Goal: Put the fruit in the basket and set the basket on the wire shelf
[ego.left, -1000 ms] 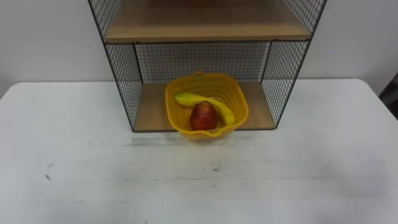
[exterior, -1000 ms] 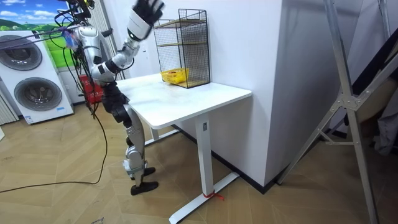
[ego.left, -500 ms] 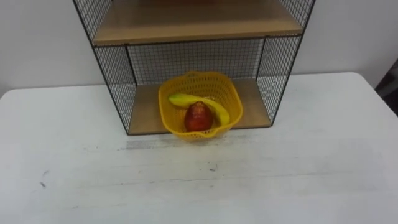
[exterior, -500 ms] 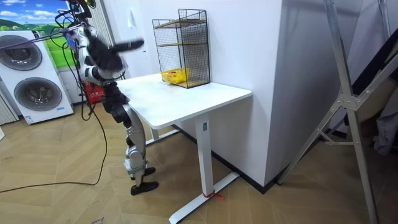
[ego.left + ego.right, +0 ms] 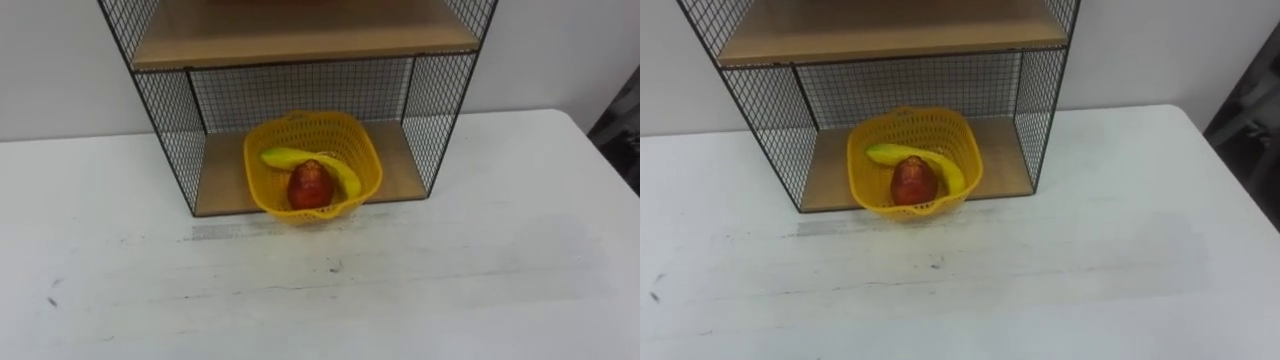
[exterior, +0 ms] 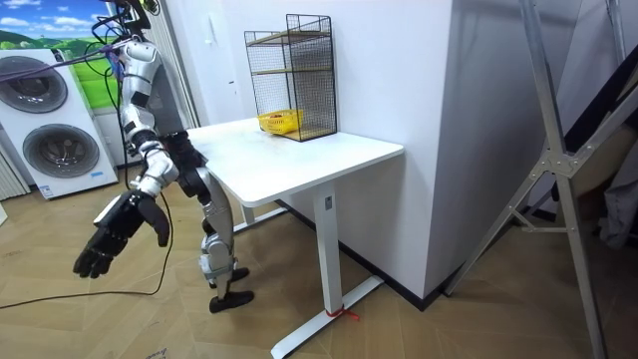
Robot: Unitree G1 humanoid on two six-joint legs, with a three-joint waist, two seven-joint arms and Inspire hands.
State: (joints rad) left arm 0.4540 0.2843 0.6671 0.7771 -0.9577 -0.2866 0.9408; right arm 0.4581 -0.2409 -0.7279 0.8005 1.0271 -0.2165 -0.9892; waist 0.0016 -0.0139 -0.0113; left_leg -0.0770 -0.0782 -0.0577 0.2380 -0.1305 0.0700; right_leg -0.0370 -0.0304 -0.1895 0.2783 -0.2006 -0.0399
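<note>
already, basket (image 5: 320, 133) rests on wire shelf (image 5: 222, 180)

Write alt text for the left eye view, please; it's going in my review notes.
A yellow basket holding a banana and a red fruit sits on the bottom board of a black wire shelf, its front rim at the board's front edge. The shelf stands at the back of a white table, against a pale wall.

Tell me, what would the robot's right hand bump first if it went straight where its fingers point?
Likely the wooden floor: the right hand hangs open, fingers aimed down toward the room view's left, nothing between. Depth is unclear.
</note>
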